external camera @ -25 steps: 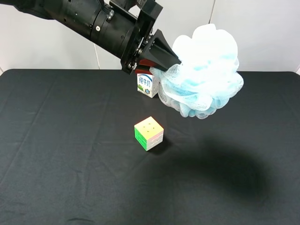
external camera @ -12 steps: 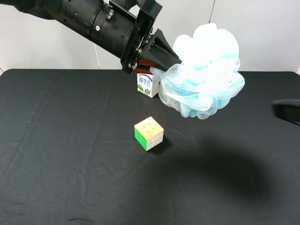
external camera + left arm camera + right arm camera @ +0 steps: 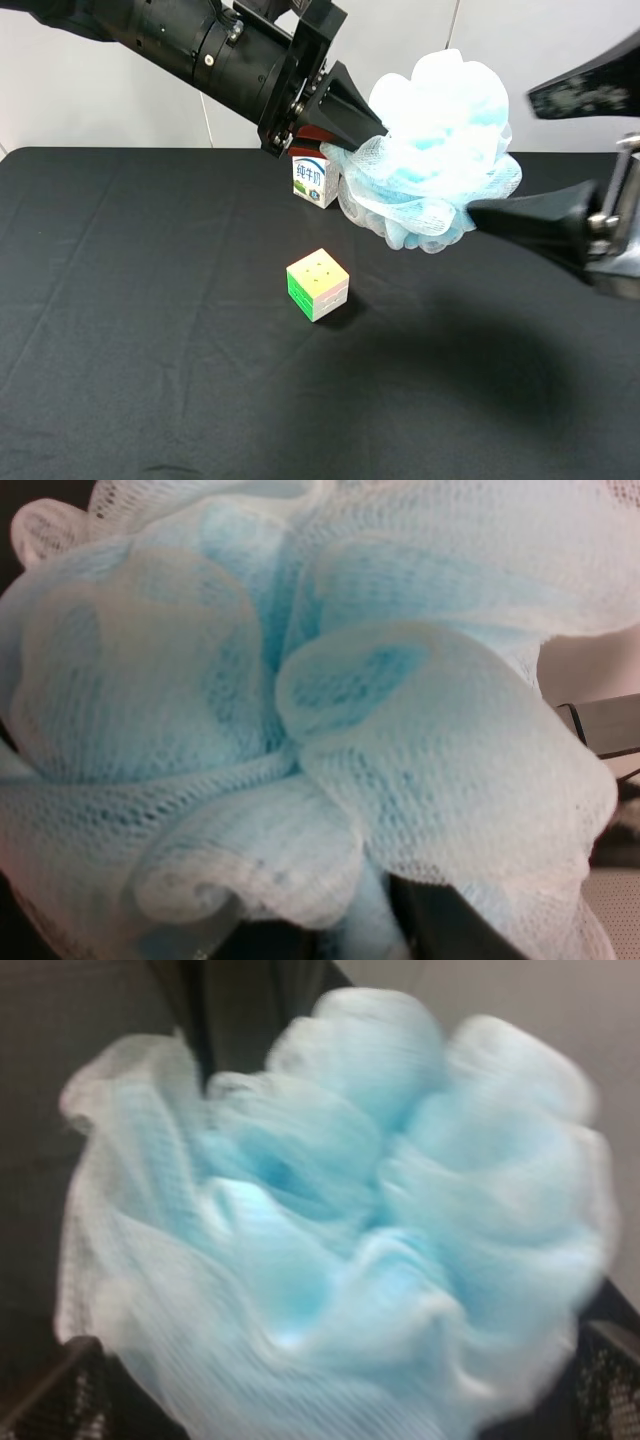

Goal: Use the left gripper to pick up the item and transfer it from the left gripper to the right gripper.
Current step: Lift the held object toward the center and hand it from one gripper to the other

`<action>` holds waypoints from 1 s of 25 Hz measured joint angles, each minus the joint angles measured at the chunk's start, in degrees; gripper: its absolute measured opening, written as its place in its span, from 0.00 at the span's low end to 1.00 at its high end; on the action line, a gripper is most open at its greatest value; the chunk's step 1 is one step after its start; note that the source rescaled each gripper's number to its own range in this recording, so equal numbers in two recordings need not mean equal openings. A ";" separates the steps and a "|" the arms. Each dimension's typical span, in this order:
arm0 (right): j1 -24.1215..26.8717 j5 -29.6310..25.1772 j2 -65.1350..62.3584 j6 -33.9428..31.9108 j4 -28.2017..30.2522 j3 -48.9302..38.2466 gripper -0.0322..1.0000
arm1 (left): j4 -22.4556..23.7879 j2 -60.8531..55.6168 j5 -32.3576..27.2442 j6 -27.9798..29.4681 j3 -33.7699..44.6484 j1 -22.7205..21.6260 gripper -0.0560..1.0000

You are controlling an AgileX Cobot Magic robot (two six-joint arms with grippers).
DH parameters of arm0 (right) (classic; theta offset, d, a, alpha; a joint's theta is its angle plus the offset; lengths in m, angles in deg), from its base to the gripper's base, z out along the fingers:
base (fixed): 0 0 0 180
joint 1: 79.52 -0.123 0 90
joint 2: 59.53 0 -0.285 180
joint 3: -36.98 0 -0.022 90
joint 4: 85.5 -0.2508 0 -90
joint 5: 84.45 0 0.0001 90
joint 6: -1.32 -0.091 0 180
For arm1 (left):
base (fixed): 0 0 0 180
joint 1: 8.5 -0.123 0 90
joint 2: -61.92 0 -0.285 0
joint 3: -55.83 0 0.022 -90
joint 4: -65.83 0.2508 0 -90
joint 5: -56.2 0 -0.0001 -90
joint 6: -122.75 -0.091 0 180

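exterior high: left gripper [image 3: 378, 135] clamps the item [image 3: 440, 130] aloft, right gripper [image 3: 500, 155] gapes wide around its 3 o'clock side; close deep into mesh before left releases.

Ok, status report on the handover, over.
Left gripper shut on pouf, held aloft. Right gripper open, jaws either side of pouf. Cube and milk carton below, neither in the way.

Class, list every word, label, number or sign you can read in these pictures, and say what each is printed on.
"纯牛奶": blue characters on the front of the milk carton.
Smaller print below them on the carton: too small to read.
No text shows on the puzzle cube or the bath pouf.
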 joint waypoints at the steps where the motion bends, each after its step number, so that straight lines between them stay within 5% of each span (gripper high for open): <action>1: -0.80 0.96 0.82 0.43 0.00 0.00 1.00 | 0.00 0.00 0.07 0.00 0.00 0.00 0.07; 17: -2.49 16.12 16.00 1.10 4.57 0.00 1.00 | 0.70 0.00 0.67 0.00 0.05 -0.06 0.07; 25: -2.49 19.73 18.84 1.10 4.91 0.04 1.00 | -2.79 0.53 -0.30 -3.83 0.05 -0.06 0.06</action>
